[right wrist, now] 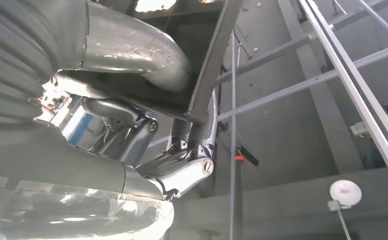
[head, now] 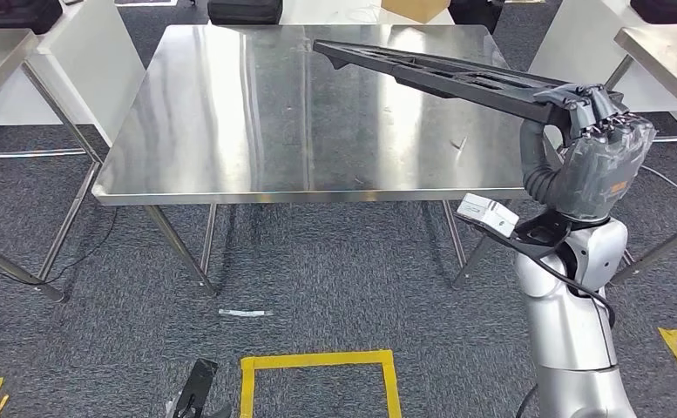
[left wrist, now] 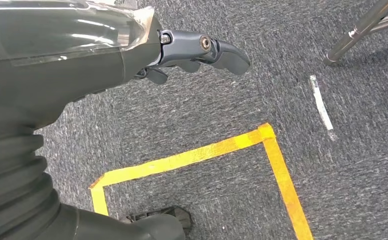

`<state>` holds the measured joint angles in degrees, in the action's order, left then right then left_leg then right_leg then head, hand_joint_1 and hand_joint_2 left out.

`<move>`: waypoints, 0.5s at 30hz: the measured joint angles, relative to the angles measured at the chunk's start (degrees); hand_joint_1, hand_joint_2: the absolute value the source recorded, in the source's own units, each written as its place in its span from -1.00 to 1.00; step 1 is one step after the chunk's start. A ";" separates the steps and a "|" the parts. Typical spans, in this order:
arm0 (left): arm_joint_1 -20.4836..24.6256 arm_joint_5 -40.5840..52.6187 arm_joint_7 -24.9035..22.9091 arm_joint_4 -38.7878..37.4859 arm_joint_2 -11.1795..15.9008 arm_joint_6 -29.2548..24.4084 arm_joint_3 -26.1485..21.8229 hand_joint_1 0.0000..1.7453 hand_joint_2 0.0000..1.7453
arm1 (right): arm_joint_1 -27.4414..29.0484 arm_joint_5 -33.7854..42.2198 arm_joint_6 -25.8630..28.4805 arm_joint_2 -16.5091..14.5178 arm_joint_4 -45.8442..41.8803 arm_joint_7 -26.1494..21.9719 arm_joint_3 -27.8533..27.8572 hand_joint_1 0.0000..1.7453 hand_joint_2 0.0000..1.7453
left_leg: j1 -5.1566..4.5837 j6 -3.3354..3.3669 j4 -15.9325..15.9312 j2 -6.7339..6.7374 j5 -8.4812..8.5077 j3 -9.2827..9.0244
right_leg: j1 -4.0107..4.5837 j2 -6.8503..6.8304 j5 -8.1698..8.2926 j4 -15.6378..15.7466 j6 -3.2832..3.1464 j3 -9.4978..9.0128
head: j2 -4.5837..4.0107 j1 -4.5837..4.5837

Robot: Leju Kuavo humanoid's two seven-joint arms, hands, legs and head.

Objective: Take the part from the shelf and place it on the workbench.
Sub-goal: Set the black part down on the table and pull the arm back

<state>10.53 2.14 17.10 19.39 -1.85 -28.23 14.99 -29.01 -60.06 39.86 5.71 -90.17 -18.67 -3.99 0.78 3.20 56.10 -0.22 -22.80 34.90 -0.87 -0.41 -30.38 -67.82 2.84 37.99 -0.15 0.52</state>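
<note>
The right hand [head: 598, 122], grey-covered with dark fingers, is raised at the near right corner of the bare stainless-steel workbench [head: 230, 131] and grips one end of the long, flat black plastic part [head: 439, 74]. From the hand the part reaches away and to the left, slanting out above the bench top; whether its far end touches the steel or floats just above it is hard to judge from where I stand. The fingers wrap over the gripped end and hide it. In the right wrist view the part [right wrist: 214, 55] runs as a dark bar out from between the thick thumb and the fingers [right wrist: 182, 172]; most of its length is cut off by the picture's edge.

The left hand [left wrist: 196, 50] hangs low over the grey carpet [left wrist: 206, 110], holding nothing, its dark fingers loosely curved and apart. Just beyond its fingertips lies a corner of yellow floor tape [left wrist: 266, 135], with a short strip of white tape [left wrist: 320, 102] farther out and a steel table leg [left wrist: 361, 27] past that.
</note>
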 joint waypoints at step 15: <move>0.14 -0.32 0.03 -0.02 0.00 0.01 -0.11 -1.00 1.00 | 0.75 -0.28 0.01 -0.01 0.10 0.22 0.03 1.00 1.00 | 1.23 -3.94 12.81 0.04 -6.39 5.99 | -0.92 0.66 3.89 8.81 -1.09 -4.45 | 0.00 0.01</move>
<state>10.67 1.81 17.14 19.37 -1.85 -28.22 14.88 -28.26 -60.34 39.87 5.70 -90.07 -18.45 -3.96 2.01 -0.74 68.91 -0.18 -29.19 40.89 -1.79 0.25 -26.48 -59.01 1.76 33.54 -0.15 0.53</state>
